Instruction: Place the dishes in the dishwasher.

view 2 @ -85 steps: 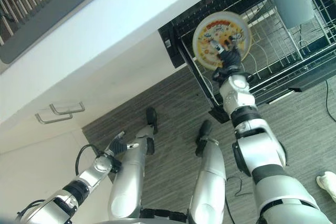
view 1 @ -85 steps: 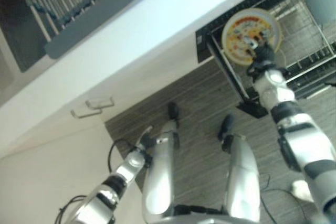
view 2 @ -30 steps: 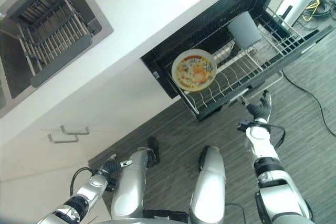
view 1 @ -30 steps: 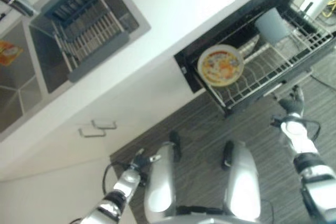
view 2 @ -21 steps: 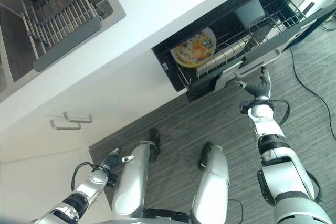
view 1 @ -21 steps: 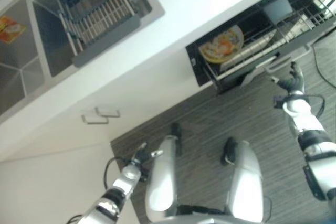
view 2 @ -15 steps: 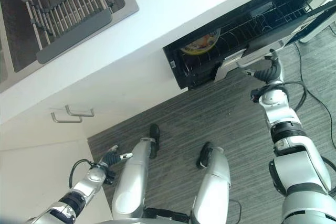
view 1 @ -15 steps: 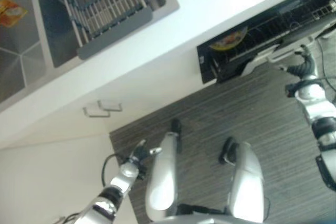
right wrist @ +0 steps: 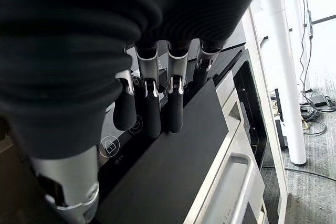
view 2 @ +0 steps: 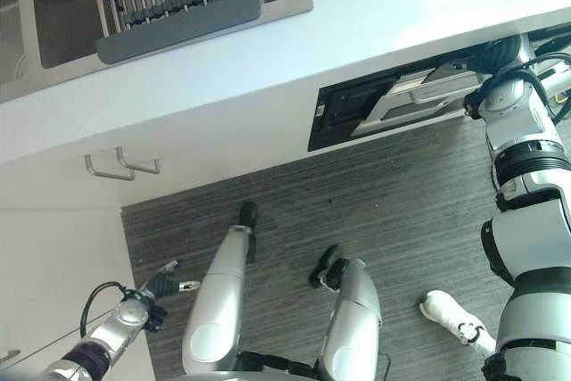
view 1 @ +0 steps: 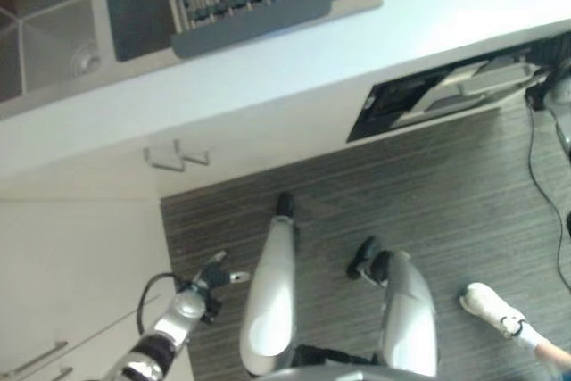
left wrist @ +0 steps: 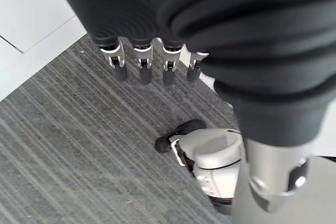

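I log: black built-in dishwasher (view 2: pixel 393 100) under the white table (view 2: pixel 357 15), nearly closed. My right hand (right wrist: pixel 157 108), fingers straight, presses its door. My left hand (view 2: pixel 165 287) hangs relaxed, holding nothing.

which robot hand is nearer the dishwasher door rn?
Right. The right robot hand has straight fingers against the dishwasher door under the counter. The left robot hand hangs low over the floor, far from it.
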{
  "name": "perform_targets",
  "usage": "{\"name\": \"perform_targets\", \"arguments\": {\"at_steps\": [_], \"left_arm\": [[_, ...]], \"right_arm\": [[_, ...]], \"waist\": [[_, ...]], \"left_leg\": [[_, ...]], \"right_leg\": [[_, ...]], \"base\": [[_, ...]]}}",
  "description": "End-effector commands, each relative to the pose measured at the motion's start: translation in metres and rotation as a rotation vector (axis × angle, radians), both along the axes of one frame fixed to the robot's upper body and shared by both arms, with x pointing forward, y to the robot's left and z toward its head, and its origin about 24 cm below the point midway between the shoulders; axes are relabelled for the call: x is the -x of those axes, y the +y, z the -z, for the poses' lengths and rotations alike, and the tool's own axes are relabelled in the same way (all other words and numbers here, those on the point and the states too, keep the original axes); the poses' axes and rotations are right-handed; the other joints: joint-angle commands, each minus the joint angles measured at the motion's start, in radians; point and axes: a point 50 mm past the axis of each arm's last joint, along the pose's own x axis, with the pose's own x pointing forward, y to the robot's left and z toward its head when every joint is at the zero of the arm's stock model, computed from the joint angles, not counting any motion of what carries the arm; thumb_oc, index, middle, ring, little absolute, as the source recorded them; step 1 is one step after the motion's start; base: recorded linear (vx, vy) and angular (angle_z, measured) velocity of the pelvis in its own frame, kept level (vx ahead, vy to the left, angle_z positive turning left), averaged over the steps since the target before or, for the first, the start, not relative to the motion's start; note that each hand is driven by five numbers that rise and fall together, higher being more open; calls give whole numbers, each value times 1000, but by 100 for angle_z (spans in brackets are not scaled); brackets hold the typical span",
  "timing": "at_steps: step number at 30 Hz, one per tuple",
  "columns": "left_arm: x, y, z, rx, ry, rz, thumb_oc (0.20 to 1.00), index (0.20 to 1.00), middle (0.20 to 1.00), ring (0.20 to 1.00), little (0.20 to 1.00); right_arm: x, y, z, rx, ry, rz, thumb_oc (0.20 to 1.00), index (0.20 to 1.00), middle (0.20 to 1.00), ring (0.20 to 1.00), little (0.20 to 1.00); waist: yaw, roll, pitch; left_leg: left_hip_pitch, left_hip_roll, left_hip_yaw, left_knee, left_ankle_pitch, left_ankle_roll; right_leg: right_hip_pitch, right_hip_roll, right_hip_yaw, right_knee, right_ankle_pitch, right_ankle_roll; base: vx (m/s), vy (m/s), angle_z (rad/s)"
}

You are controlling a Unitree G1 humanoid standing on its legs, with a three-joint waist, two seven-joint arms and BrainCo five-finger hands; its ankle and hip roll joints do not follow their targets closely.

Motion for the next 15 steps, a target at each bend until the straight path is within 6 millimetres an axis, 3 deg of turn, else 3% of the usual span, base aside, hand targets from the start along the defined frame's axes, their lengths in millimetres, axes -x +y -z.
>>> {"name": "perform_targets", "arguments": {"at_steps": [1,8,15], "left_arm": [[0,6,-8,-11,-38,35,1000,1000,1000,1000,1000],[-5,11,-15,-44,-70,33,1000,1000,1000,1000,1000],[-7,-2,-10,-18,-66,-11,1000,1000,1000,1000,1000]], "right_arm": [[-6,72,-89,94,-307,-309,1000,1000,1000,1000,1000],[-8,76,-85,13,-335,-316,1000,1000,1000,1000,1000],[-6,77,-32,-383,-481,-380,1000,1000,1000,1000,1000]], "waist": [[100,-17,-31],[114,-26,-31],[68,-21,-31]], "left_leg": [[73,-48,68,-87,-74,88],[74,-51,72,-122,-62,92],[95,-44,90,-111,-70,94]], "right_leg": [[44,55,-15,12,-19,-28],[59,63,-25,-30,-4,-16],[70,80,8,-19,-22,-24]], "base": [[80,-36,17],[20,-36,8],[-55,-60,-2]]}}
